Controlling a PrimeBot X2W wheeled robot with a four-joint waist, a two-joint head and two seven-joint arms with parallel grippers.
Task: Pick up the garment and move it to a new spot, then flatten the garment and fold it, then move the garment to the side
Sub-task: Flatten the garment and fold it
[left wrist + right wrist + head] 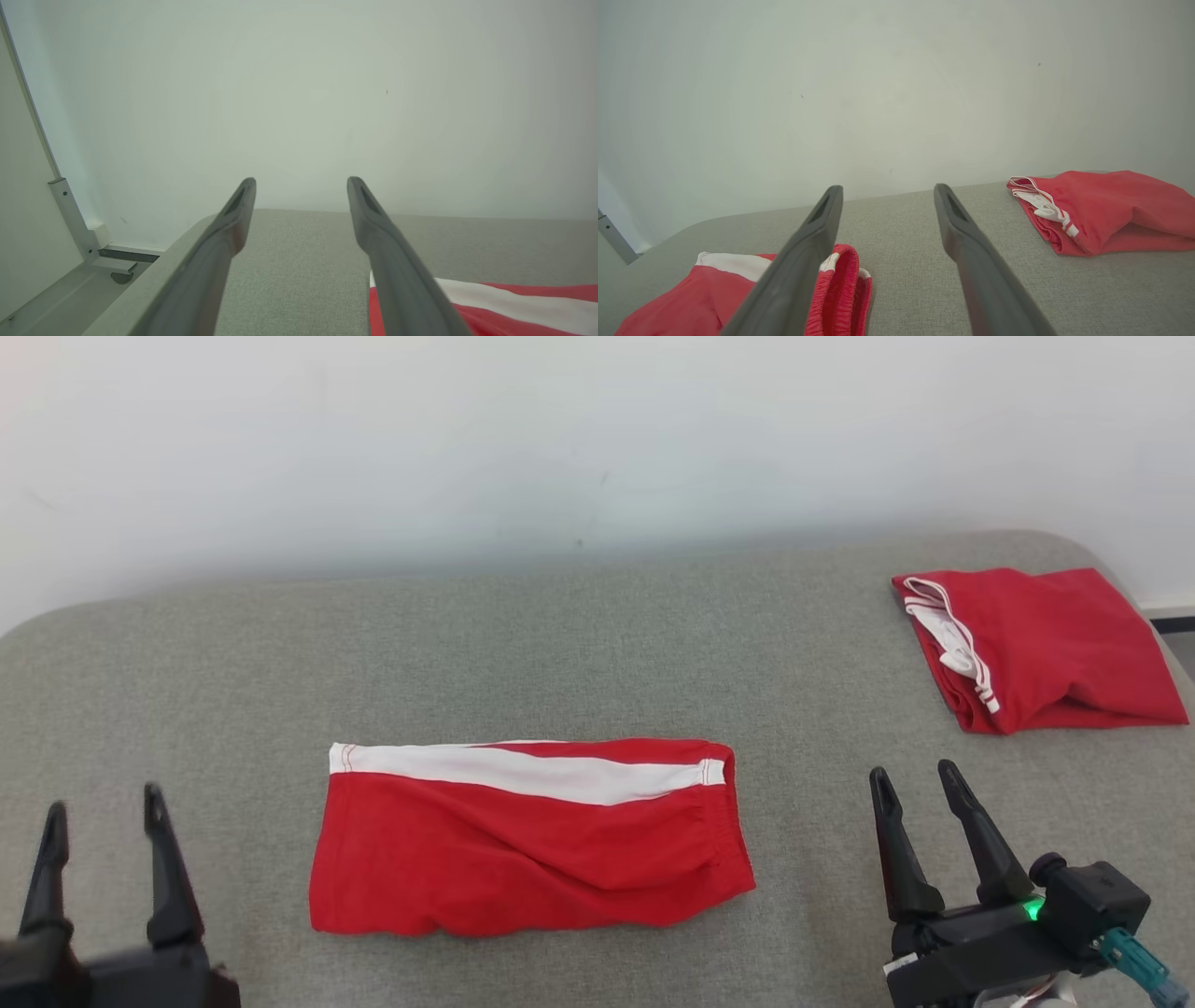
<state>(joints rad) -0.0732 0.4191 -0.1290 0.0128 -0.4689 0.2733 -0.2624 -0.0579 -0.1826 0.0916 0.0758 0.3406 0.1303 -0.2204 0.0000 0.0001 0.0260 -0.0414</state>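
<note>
Left gripper (105, 807), right gripper (915, 775) held wide, empty. Folded red shorts (527, 840) flanked. Risk judged: fold undone if only top layer is pinched during sideways move.

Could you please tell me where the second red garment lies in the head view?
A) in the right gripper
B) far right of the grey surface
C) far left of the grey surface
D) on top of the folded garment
B: the second red garment lies at the far right of the grey surface, apart from the folded garment in the middle.
</note>
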